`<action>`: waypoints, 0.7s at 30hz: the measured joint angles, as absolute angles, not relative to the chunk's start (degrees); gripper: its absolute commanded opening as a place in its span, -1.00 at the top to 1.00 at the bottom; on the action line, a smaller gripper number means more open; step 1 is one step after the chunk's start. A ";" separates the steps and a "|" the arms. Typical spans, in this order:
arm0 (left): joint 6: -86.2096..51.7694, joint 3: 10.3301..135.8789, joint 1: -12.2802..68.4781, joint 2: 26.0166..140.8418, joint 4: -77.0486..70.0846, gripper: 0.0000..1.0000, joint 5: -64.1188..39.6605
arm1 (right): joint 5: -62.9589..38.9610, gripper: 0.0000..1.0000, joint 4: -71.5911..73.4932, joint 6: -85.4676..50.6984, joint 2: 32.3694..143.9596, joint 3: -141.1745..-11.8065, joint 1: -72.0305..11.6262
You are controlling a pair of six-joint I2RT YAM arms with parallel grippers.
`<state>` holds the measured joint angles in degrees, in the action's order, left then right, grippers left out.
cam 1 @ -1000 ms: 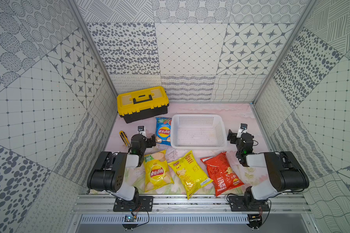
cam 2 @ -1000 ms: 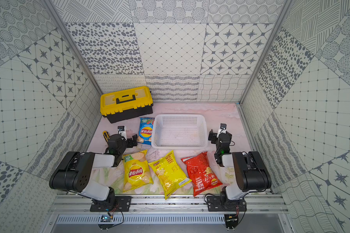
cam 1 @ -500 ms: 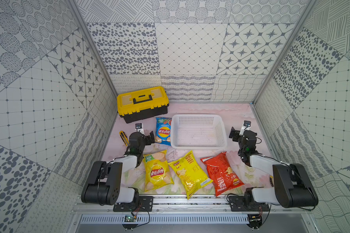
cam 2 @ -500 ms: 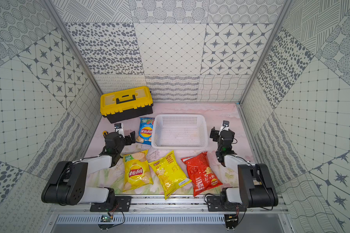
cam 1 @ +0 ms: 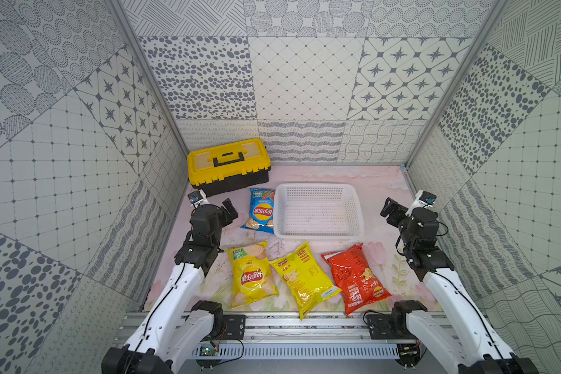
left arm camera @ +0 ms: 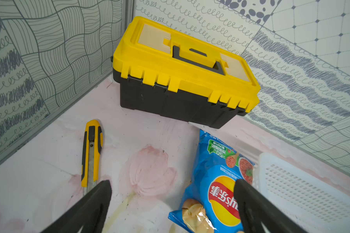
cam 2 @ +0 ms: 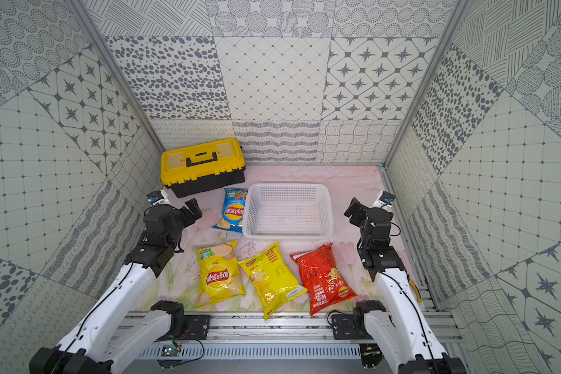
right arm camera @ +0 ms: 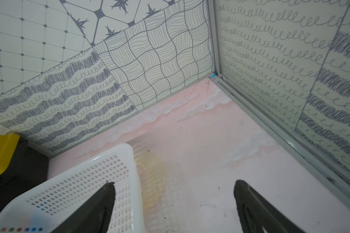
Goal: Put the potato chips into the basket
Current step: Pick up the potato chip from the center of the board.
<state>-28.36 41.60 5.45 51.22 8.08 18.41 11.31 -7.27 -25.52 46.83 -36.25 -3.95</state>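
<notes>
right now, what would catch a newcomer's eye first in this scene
Three bright chip bags lie in a row at the table's front: left yellow bag, middle yellow bag, red bag. A blue bag lies beside the left wall of the empty white basket, with a yellow toolbox in the far left corner. The left claw and right claw hang open, one on each side of the basket.
</notes>
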 measured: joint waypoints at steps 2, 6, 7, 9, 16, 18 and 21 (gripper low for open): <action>-30.61 45.17 5.52 50.74 13.74 -0.77 15.90 | 6.74 -0.74 -11.40 -27.05 46.83 -38.59 -3.95; -34.44 51.86 5.65 51.90 23.16 -0.64 10.11 | -3.60 -0.52 -17.63 -30.35 49.67 -42.85 -4.51; -35.07 53.34 5.87 52.49 25.47 -0.61 8.60 | -5.72 -0.49 -18.68 -31.22 50.65 -43.40 -5.23; -36.53 55.61 6.63 53.56 29.58 -0.59 5.54 | -8.56 -0.47 -20.78 -32.67 52.45 -43.72 -8.12; -41.87 54.57 14.94 53.10 38.72 -0.59 -2.46 | -9.47 -0.37 -28.03 -35.70 56.07 -44.49 -24.95; -44.27 52.01 19.25 51.62 40.05 -0.59 -3.90 | -8.69 -0.35 -29.85 -36.71 56.23 -44.53 -28.29; -47.35 48.71 25.04 49.82 40.47 -0.54 -4.32 | -6.92 -0.32 -32.60 -37.58 55.88 -44.53 -31.14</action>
